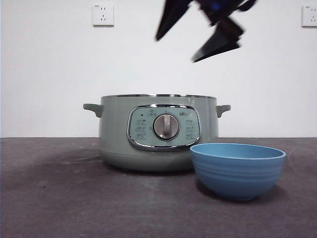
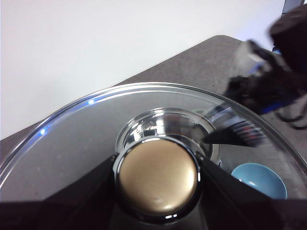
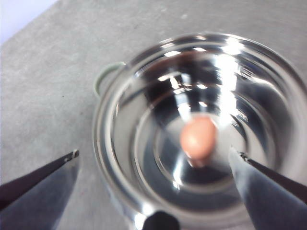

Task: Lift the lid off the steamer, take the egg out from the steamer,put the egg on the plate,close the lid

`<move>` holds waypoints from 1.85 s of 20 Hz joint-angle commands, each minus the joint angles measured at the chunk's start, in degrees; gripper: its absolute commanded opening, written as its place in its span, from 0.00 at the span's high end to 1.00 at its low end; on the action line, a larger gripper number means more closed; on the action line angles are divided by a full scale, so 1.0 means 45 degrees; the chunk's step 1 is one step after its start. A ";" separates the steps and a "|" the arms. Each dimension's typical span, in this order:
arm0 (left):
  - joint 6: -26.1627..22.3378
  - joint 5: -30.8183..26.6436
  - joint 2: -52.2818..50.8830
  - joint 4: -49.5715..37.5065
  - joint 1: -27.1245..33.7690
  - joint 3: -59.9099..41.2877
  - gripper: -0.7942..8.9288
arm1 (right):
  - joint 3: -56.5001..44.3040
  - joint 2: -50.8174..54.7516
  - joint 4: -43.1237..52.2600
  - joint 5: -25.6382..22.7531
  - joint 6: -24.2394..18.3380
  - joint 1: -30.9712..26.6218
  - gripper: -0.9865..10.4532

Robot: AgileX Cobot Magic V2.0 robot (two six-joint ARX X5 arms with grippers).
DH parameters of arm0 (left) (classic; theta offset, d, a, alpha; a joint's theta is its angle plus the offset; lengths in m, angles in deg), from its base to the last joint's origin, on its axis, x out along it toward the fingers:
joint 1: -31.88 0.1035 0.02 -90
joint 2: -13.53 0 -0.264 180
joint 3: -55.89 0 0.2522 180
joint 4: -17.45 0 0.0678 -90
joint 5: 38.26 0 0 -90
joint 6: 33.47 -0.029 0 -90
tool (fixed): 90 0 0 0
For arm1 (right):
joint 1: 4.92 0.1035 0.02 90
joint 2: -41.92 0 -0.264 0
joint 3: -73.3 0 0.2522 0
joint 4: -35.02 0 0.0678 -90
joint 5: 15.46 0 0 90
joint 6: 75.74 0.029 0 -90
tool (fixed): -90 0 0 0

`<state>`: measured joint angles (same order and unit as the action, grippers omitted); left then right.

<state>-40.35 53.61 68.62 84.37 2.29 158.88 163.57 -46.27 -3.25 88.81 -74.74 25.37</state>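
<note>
Two grippers are at work around the steamer (image 1: 157, 133), which stands open on the table (image 1: 59, 198). High above its rim, the right gripper (image 3: 156, 160) hangs with jaws spread wide, looking at a slant down into the shiny pot. Inside, at the bottom of the steamer, lies the egg (image 3: 198, 137), untouched. The left gripper (image 2: 157, 179) is clamped on the knob of the lid (image 2: 86, 143), holding it up, clear of the steamer. Just beside the steamer, in front, sits the plate (image 1: 237, 169).
</note>
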 commanded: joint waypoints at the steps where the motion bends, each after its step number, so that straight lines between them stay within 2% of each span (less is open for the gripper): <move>1: -0.0015 -0.0087 -0.0709 -0.0160 0.0015 0.0185 0.93 | 0.1287 -0.1603 -0.0160 -0.0787 0.0151 0.0379 0.45; 5: -0.0058 -0.0437 -0.1443 0.0306 0.0015 0.0185 0.93 | 0.3735 -0.4192 -0.0923 -0.2123 0.0146 0.0865 0.45; 9: -0.0068 -0.0423 -0.1622 0.0680 0.0015 0.0185 0.93 | 0.4478 -0.5571 -0.0923 -0.3274 0.0136 0.1059 0.45; 20: -0.0214 -0.0389 -0.1622 0.0971 0.0015 0.0185 0.93 | 0.4478 -0.7465 -0.0758 -0.3920 0.0219 0.0937 0.45; 23: -0.0306 -0.0389 -0.1622 0.0986 0.0015 0.0185 0.93 | 0.4478 -0.7694 -0.0748 -0.3895 0.0219 0.0923 0.56; 28: -0.0350 -0.0393 -0.1622 0.1083 0.0015 0.0185 0.93 | 0.4478 -0.7718 -0.0685 -0.3818 0.0238 0.0928 0.93; 32: -0.0350 -0.0393 -0.1617 0.1059 0.0015 0.0185 0.93 | 0.4483 -0.7213 -0.0597 -0.3871 0.0146 0.0942 0.93; 35: -0.0316 -0.0389 -0.1598 0.0709 0.0015 0.0185 0.93 | 0.4483 -0.5221 -0.0840 -0.3857 0.0073 0.0952 0.93; 37: -0.0214 -0.0389 -0.1583 0.0340 0.0015 0.0185 0.93 | 0.4483 -0.3643 -0.1817 -0.3861 -0.0097 0.0952 0.93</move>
<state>-41.16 51.89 62.09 88.59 2.29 158.88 183.92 -61.17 -12.04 71.49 -74.70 29.52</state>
